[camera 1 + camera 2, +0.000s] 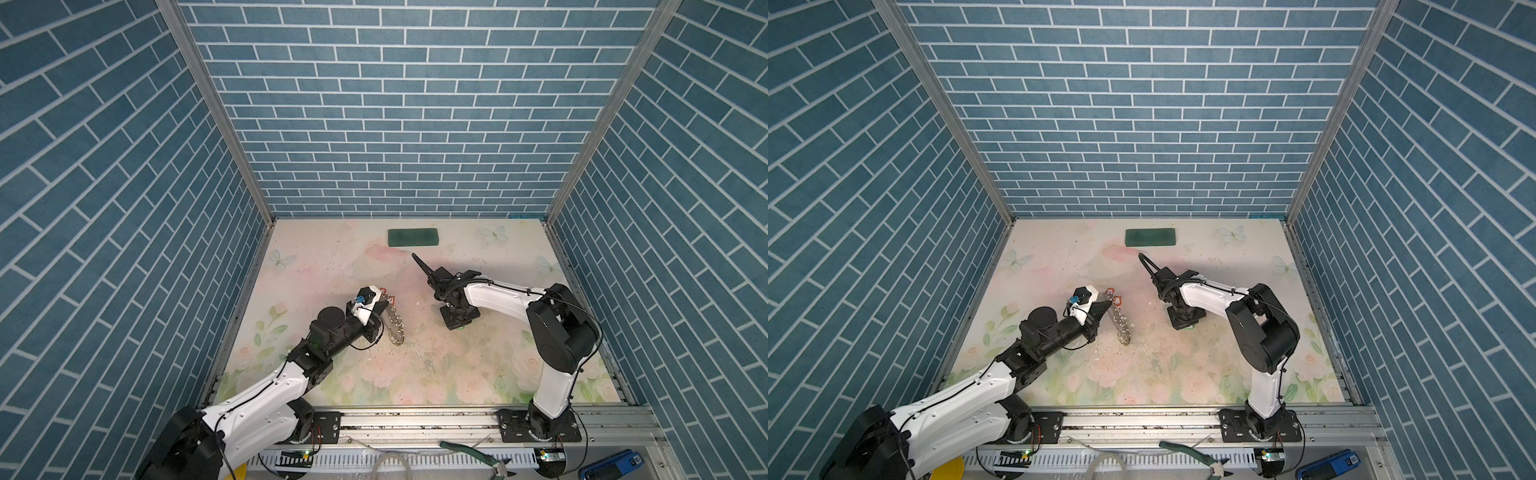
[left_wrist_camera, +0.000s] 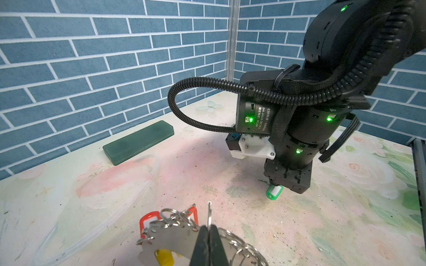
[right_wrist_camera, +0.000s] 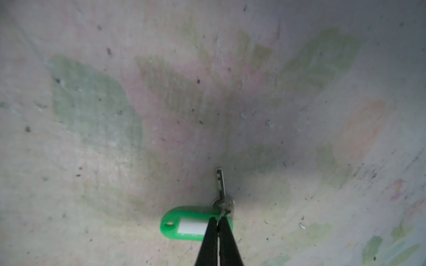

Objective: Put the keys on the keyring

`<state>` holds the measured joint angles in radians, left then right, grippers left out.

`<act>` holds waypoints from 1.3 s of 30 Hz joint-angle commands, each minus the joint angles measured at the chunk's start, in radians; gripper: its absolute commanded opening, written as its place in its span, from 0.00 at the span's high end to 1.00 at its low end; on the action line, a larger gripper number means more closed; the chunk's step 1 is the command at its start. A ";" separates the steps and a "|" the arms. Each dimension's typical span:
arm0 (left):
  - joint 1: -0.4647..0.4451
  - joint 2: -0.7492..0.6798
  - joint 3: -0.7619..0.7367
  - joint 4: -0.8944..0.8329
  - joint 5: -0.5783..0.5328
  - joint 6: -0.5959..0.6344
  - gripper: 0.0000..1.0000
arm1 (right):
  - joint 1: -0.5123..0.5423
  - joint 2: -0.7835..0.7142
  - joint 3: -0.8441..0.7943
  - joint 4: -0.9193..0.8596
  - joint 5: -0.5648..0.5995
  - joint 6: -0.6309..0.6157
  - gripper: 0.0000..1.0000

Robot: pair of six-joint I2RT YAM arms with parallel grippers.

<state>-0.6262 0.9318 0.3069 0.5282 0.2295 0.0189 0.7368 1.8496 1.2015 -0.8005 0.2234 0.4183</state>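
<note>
The keyring [image 1: 395,322], a grey flat hoop fringed with silver split rings, sits left of centre in the lower half of both top views, seen nearly edge-on. A red tag [image 2: 147,222] and a yellow tag [image 2: 164,255] show at its rim. The green-tagged key [image 3: 221,191] lies flat, well apart, with its tag crosswise to the blade.

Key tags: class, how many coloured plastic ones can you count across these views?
4. Green tag at the right jaws; red tag, second red tag and yellow tag at the keyring. Others may be hidden.

The right tool [image 3: 217,221] hides part of the green-tagged key [image 3: 182,226].
</note>
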 commanded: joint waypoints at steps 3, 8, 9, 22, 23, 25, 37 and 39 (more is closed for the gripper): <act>-0.003 -0.001 0.009 0.022 0.015 0.009 1.00 | 0.004 0.012 0.043 -0.039 0.036 0.006 0.99; -0.004 0.000 0.009 0.023 0.014 0.009 1.00 | 0.006 -0.042 0.014 -0.006 0.039 0.008 1.00; -0.003 -0.001 0.010 0.022 0.014 0.010 1.00 | 0.006 -0.061 0.000 0.010 0.033 0.008 1.00; -0.003 -0.004 0.011 0.017 0.015 0.009 1.00 | -0.009 -0.245 -0.244 0.318 -0.139 -0.005 1.00; -0.003 -0.006 0.011 0.016 0.014 0.010 1.00 | -0.010 -0.256 -0.263 0.338 -0.149 -0.003 1.00; -0.003 -0.007 0.011 0.015 0.012 0.011 1.00 | -0.013 -0.278 -0.302 0.375 -0.165 0.003 1.00; -0.003 -0.007 0.010 0.013 0.006 0.018 1.00 | -0.023 -0.435 -0.562 0.590 -0.224 0.016 1.00; -0.003 -0.005 0.011 0.013 0.006 0.018 1.00 | -0.024 -0.457 -0.580 0.589 -0.218 0.017 1.00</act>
<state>-0.6262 0.9318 0.3069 0.5278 0.2291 0.0238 0.7166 1.4223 0.6594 -0.2436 0.0128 0.4187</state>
